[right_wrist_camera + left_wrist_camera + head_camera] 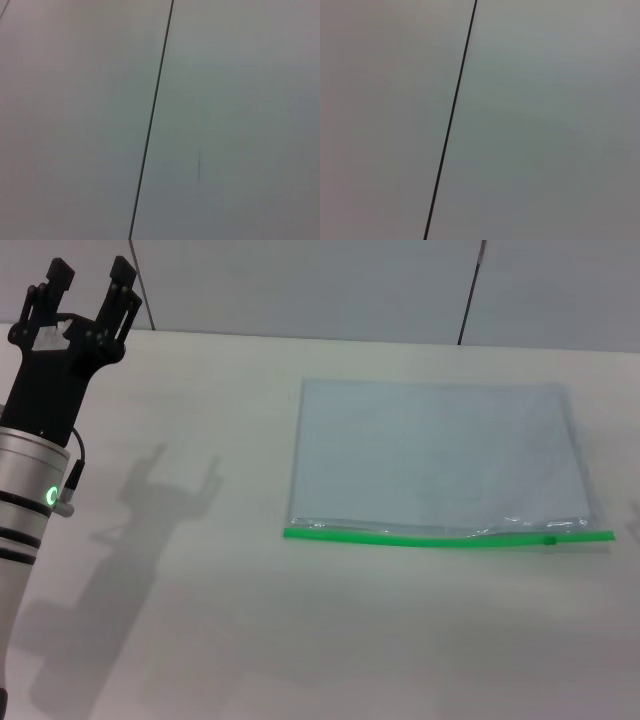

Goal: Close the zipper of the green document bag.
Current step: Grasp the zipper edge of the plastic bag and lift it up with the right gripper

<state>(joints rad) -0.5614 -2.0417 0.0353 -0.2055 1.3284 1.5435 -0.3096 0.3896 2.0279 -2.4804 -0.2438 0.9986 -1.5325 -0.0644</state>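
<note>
In your head view, the green document bag [440,455] lies flat on the desk [200,640] right of centre, its zipper [448,536] along the lower edge with the slider near the right end, while your left claw [85,290] stands released, empty, at the upper left, well apart. Both wrist views show only pale wall panels with a dark seam [451,120]; the right claw appears nowhere.

Bright green zipper [440,538], blue-grey bag [438,455]

Bare lab-like test bench: plain white table [250,640], grey panelled wall [320,285].
</note>
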